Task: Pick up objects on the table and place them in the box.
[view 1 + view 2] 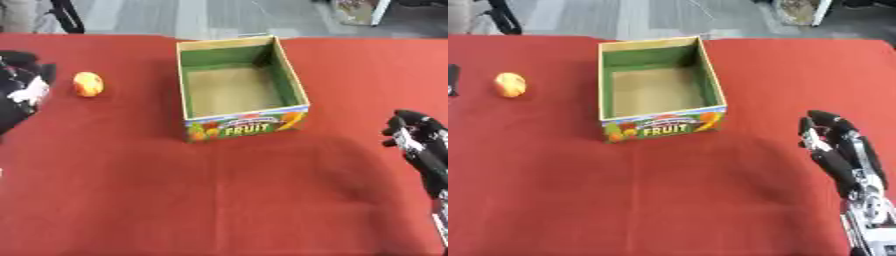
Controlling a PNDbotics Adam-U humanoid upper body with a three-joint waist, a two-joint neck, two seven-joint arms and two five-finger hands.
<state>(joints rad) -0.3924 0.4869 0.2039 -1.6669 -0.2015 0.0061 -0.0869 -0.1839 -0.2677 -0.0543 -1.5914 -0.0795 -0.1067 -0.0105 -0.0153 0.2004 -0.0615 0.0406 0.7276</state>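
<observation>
1. Red cloth covers the table [219,200], where an open cardboard box [242,125] with green inner walls and a "FRUIT" label stands.
2. Left of it, apart, lies a small round orange fruit [87,83].
3. Near the fruit, the black left hand [22,90] touches nothing; its fingers I cannot make out.
4. Right hand [842,150] rests open, fingers up, holding nothing.

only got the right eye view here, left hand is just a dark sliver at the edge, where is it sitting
Observer: The left eye view shows the black left hand at the picture's left edge, just left of the round orange fruit.
Operator: touching the fruit
Observer: No, a strip of red tablecloth shows between them.
</observation>
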